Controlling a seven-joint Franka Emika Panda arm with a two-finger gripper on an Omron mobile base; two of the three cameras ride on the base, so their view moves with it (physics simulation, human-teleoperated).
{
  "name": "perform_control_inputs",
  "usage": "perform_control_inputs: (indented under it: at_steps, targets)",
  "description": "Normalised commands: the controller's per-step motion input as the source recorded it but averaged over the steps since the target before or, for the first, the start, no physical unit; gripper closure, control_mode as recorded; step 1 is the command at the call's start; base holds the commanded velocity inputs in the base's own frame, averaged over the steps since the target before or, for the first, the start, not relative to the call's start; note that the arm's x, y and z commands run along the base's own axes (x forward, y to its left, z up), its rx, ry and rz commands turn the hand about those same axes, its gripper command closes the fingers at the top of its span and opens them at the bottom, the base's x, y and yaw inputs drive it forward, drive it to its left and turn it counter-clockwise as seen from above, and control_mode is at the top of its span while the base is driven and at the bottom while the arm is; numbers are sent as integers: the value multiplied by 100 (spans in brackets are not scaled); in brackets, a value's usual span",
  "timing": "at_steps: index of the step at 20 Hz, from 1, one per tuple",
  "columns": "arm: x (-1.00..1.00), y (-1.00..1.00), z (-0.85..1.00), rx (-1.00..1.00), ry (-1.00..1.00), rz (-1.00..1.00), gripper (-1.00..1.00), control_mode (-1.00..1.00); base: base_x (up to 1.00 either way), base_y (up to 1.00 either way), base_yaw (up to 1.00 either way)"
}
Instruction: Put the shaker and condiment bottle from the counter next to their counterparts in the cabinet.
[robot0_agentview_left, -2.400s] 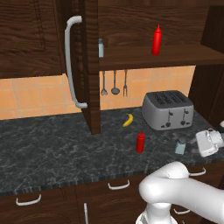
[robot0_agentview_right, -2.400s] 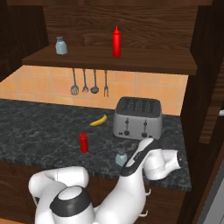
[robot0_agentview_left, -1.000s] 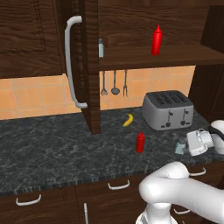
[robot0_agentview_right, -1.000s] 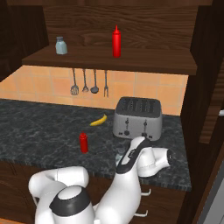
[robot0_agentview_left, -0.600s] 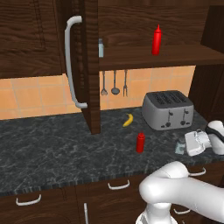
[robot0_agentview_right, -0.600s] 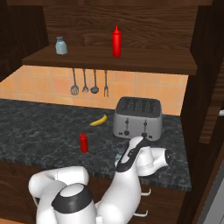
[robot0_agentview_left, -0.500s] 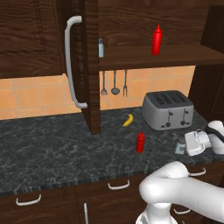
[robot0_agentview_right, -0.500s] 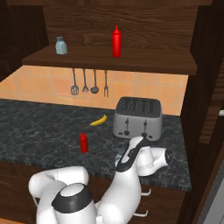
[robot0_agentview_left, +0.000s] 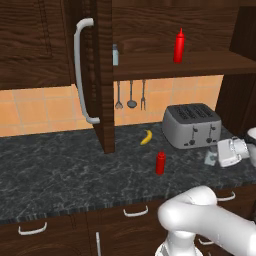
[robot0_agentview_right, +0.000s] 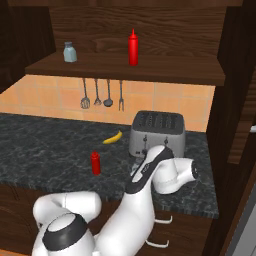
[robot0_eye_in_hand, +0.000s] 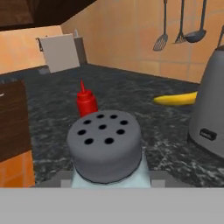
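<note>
The shaker, a pale cylinder with a grey holed cap, is held off the counter in front of the toaster's right end. My gripper is shut on it, a finger against each side. From the left base view the shaker shows just left of the white hand, with the gripper around it. The condiment bottle stands alone mid-counter. On the cabinet shelf are the counterparts: a shaker and a taller red bottle.
A silver toaster stands just behind the hand. A banana lies left of it. Utensils hang on the tiled wall. The open cabinet door with its curved handle juts out over the counter.
The jaws have closed from wide open onto the shaker. The hand has risen with the shaker by the toaster; the red bottle stands where it was.
</note>
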Motion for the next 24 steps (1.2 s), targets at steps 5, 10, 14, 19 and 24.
perform_control_inputs:
  at_steps: [5, 10, 14, 19, 24]
  targets:
    - [-30, 54, 92, -2, -2, -11, 100, -100, 0, 0, 0]
    - [-28, 57, 88, 0, -1, -10, 100, -100, 0, 0, 0]
    - [-21, 57, 89, 0, -2, -7, 100, -100, 0, 0, 0]
    - [-19, 53, 90, 0, -1, -6, 100, -100, 0, 0, 0]
    - [-8, 58, 91, -2, -1, -5, 100, -100, 0, 0, 0]
